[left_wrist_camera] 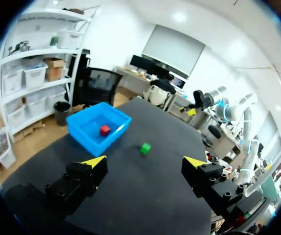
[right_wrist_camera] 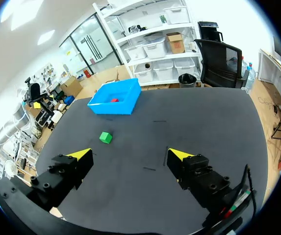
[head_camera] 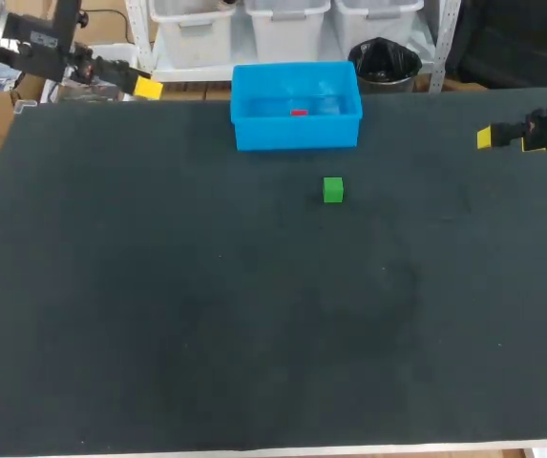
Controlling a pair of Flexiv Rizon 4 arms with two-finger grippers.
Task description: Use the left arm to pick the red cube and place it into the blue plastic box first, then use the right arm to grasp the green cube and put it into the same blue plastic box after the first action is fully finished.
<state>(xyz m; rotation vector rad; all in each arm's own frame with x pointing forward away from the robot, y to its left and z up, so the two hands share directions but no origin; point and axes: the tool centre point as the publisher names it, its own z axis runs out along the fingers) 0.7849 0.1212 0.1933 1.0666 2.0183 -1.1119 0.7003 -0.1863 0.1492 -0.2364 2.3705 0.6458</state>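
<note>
The red cube (head_camera: 299,113) lies inside the blue plastic box (head_camera: 250,131) at the table's far middle; both wrist views show the red cube (left_wrist_camera: 104,130) (right_wrist_camera: 114,100) in the blue box (left_wrist_camera: 84,134) (right_wrist_camera: 125,106). The green cube (head_camera: 333,190) (left_wrist_camera: 145,148) (right_wrist_camera: 105,137) rests on the black table a little in front of the box. My left gripper (head_camera: 147,88) (left_wrist_camera: 145,164) hangs open and empty over the far left corner. At the right edge, my right gripper (head_camera: 488,137) (right_wrist_camera: 130,155) stands open with nothing between its fingers, well away from the green cube.
The black table (head_camera: 254,315) stretches wide in front of the cube, with its front edge (head_camera: 349,450) near me.
</note>
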